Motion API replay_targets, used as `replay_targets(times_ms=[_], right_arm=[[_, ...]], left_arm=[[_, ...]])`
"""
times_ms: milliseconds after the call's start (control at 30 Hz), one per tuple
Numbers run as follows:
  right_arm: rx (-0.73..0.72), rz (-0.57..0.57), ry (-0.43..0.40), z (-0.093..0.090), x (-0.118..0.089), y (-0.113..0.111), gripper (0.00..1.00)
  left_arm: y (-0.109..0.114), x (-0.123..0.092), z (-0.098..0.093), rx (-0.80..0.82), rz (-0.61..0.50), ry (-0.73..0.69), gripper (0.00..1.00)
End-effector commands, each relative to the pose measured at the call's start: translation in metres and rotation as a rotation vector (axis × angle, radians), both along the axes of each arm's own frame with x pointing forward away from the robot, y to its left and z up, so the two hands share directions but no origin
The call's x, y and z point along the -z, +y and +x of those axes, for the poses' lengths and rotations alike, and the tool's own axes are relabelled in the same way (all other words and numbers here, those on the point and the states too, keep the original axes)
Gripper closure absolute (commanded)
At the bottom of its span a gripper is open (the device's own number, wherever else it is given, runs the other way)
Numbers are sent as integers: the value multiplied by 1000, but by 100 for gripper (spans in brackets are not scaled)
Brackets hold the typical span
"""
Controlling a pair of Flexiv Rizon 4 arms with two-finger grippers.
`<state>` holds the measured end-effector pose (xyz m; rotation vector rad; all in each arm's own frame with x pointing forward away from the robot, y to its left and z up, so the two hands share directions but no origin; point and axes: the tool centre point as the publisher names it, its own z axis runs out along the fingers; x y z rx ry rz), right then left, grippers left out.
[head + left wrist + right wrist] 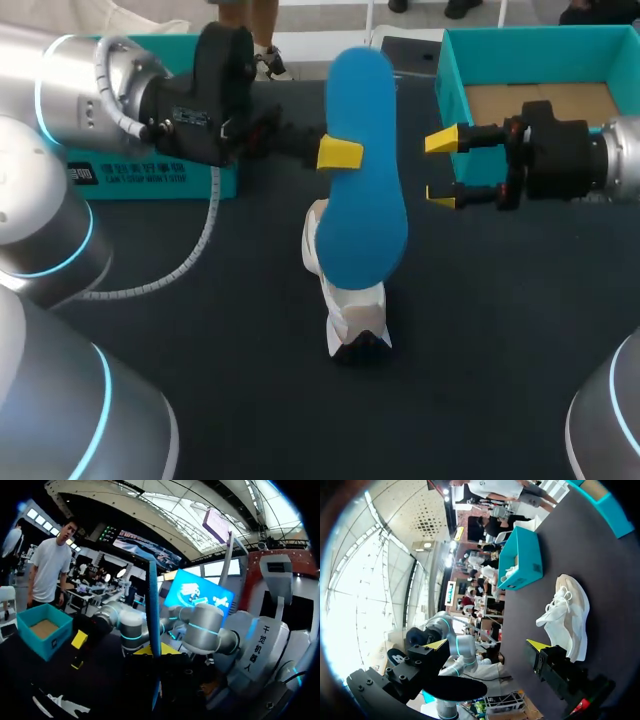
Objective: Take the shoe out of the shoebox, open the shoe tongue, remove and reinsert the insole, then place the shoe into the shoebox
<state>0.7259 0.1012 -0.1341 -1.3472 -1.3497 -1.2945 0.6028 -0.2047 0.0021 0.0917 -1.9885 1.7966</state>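
My left gripper is shut on a blue insole and holds it upright in mid-air over the table's middle. In the left wrist view the insole shows edge-on as a thin blue strip between my fingers. A white shoe lies on the dark table right under the insole's lower end, which hides part of it. My right gripper stands open just right of the insole, not touching it. From the right wrist view the shoe lies beside my open right gripper.
An open teal shoebox with a brown floor stands at the back right, close behind my right gripper. Another teal box sits at the back left under my left arm. Bare dark tabletop lies around the shoe.
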Motion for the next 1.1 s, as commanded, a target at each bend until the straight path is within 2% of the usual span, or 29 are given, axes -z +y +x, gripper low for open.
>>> replay_targets(times_ms=[33, 133, 633, 667, 767, 900, 1000, 1100], right_arm=[[2, -2, 1, 0, 0, 2, 0], [2, -2, 1, 0, 0, 2, 0], [2, -2, 1, 0, 0, 2, 0], [2, -2, 1, 0, 0, 2, 0], [2, -2, 1, 0, 0, 2, 0], [2, -2, 1, 0, 0, 2, 0], [2, -2, 1, 0, 0, 2, 0], [2, -2, 1, 0, 0, 2, 0]], left_arm=[[9, 8, -5, -49, -126, -828, 100], [11, 15, -8, -72, -91, -825, 100], [11, 15, -8, -72, -91, -825, 100], [13, 25, -5, -64, -107, -920, 100], [19, 47, 8, -126, -129, -1029, 100], [31, 64, 25, -223, -166, -1186, 100], [35, 78, 33, -249, -182, -1397, 100], [34, 82, 34, -294, -194, -1438, 100]])
